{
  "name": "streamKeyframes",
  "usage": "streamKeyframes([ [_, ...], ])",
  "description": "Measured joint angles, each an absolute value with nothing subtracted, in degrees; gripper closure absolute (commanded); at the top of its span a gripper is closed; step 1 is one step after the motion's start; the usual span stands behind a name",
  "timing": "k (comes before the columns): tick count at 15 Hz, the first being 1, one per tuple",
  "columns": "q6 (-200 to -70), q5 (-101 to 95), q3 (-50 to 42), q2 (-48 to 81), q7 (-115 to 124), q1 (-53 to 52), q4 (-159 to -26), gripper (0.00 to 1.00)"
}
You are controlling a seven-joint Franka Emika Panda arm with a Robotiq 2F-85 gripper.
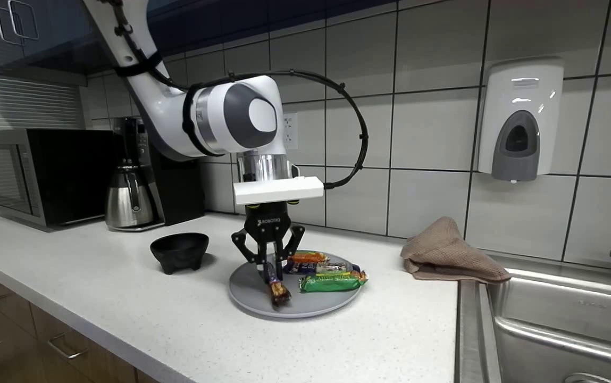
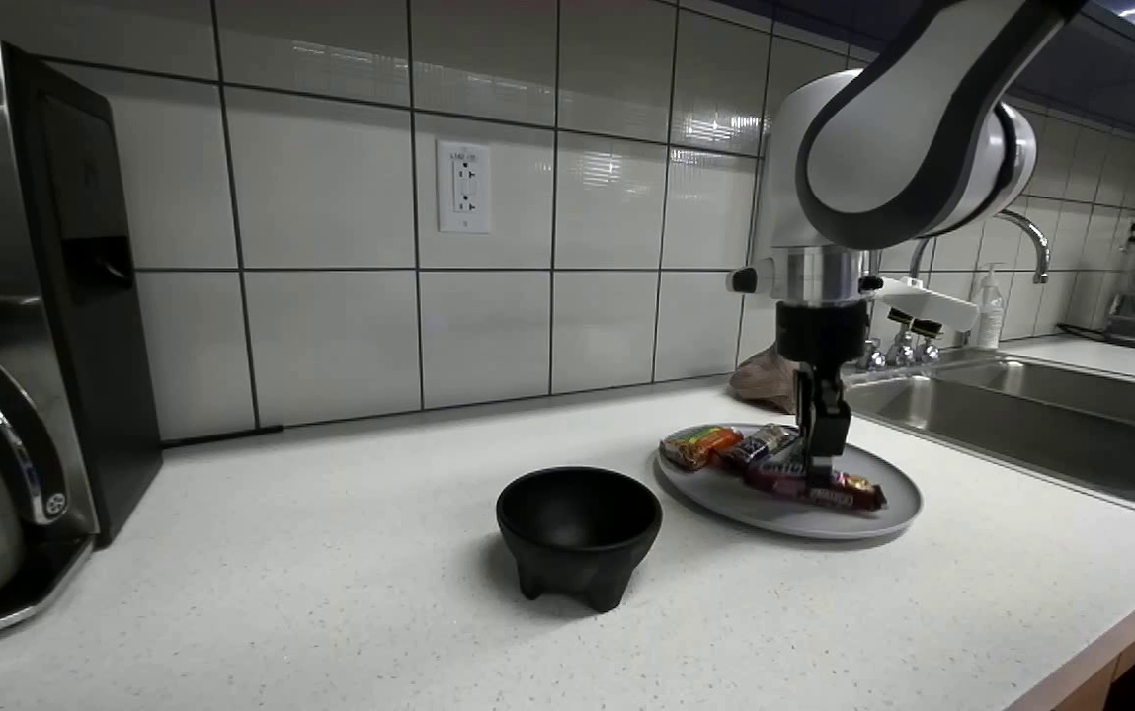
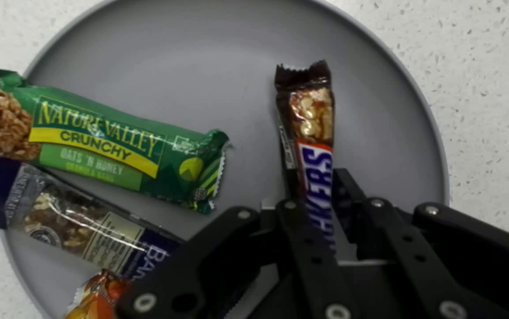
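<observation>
Could pass between the black footed bowl (image 2: pixel 579 565) and the round grey plate (image 2: pixel 899 482); could reach bare plate between the green-wrapped granola bar (image 3: pixel 126 148) and the brown-wrapped chocolate bar (image 3: pixel 312 117); blocked behind by the white tiled wall (image 2: pixel 330 336).

Candy bar (image 3: pixel 311 137) between the jaws, other bars (image 3: pixel 117 146) on the plate (image 3: pixel 219 57) between bowl (image 2: pixel 579 563) and sink (image 1: pixel 571 306)
</observation>
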State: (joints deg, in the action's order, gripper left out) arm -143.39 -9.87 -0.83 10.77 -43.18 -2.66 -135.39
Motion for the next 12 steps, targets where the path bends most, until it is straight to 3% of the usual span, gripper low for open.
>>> streamKeyframes([
  [6, -143.4, -10.2, -0.2, 11.0, -43.2, -2.7, -134.5, 0.00],
  [12, -140.3, -7.9, 1.1, 10.5, -37.9, -2.7, -133.7, 0.00],
])
